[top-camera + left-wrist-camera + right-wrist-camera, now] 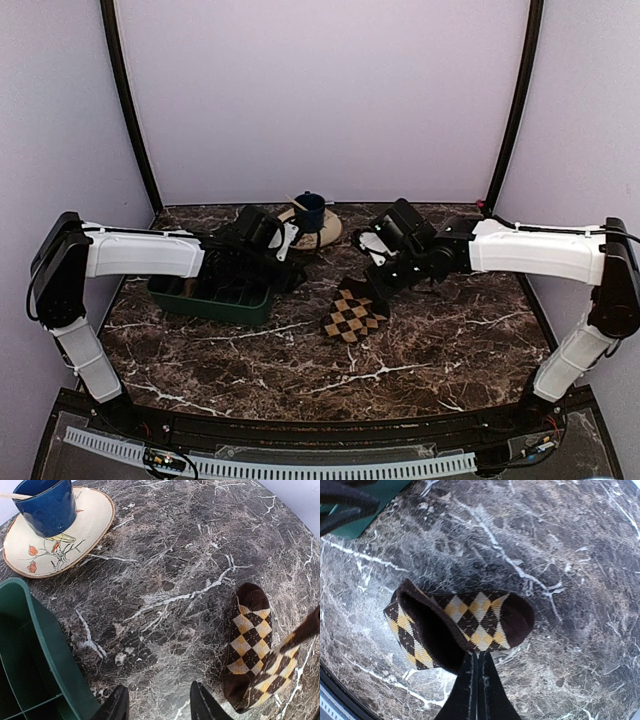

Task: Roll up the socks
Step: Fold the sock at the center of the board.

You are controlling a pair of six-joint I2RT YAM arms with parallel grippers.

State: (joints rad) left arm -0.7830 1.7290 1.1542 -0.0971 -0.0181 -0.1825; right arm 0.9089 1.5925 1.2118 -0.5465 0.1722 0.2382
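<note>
Black fingers of the right gripper are pressed together on a lifted fold of the checkered sock. The rest of it lies on the marble table, spreading toward 11 o'clock from the tips. We judge the roll barely begun, so we should hold that pinch firm and carry the fold over the flat part in a tight, even turn. The left gripper hangs with jaws apart, holding nothing. The sock sits at its 2 o'clock and the green bin at 9. We would bring it in to pin the flat end.
</note>
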